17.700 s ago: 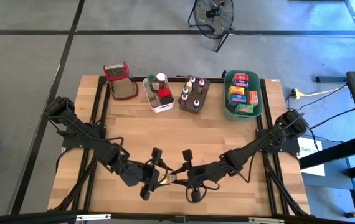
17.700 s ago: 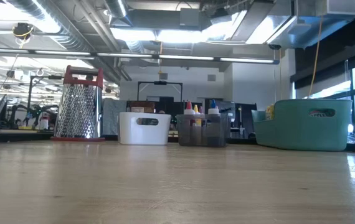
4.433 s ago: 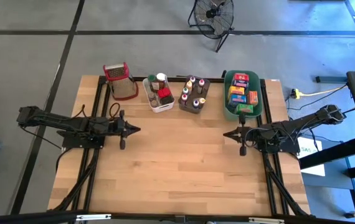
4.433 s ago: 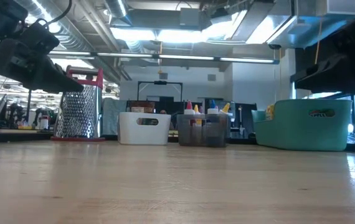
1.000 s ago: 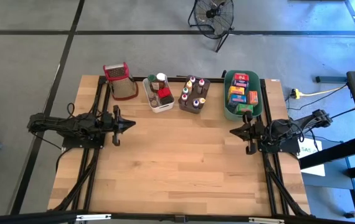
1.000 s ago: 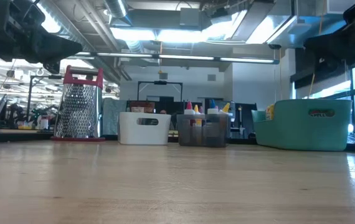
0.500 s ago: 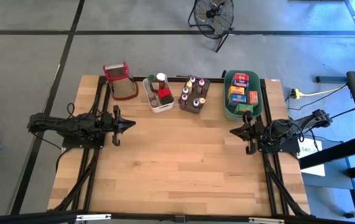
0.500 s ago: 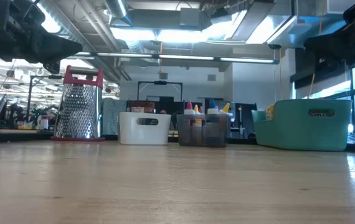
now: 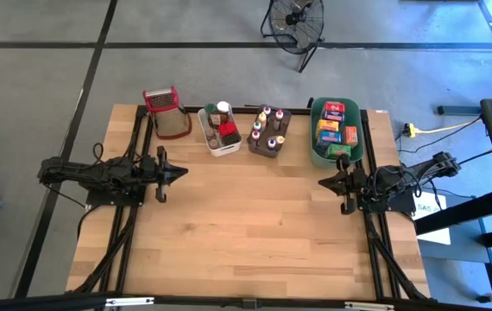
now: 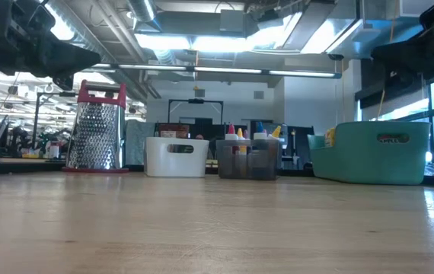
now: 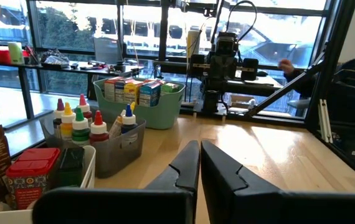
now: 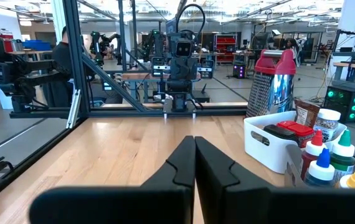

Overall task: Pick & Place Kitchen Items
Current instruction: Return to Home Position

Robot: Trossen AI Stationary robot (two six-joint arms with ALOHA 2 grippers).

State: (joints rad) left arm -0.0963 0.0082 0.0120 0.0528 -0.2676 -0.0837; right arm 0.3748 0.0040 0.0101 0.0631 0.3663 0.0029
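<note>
Left gripper (image 9: 180, 173): at the left side of the table, raised above the wood, fingers pressed together, holding nothing.
Right gripper (image 9: 324, 183): at the right side, near the front of the green bin (image 9: 337, 161), fingers together, also holding nothing.
Colouring bottles (image 9: 268, 131): upright in the dark transparent bin (image 9: 266, 155), between the other two bins.
Spice jars (image 9: 223, 110) and red tin (image 9: 228, 130): inside the white bin (image 9: 223, 152).
Food boxes (image 9: 334, 130): packed in the green bin.
Grater (image 9: 165, 112): upright, just beside the white bin, at the back left.

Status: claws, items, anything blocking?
Left claw shut, empty, at left table edge. Right claw shut, empty, at right edge. Kitchen items all binned except the grater, far edge. Nothing in the way.
</note>
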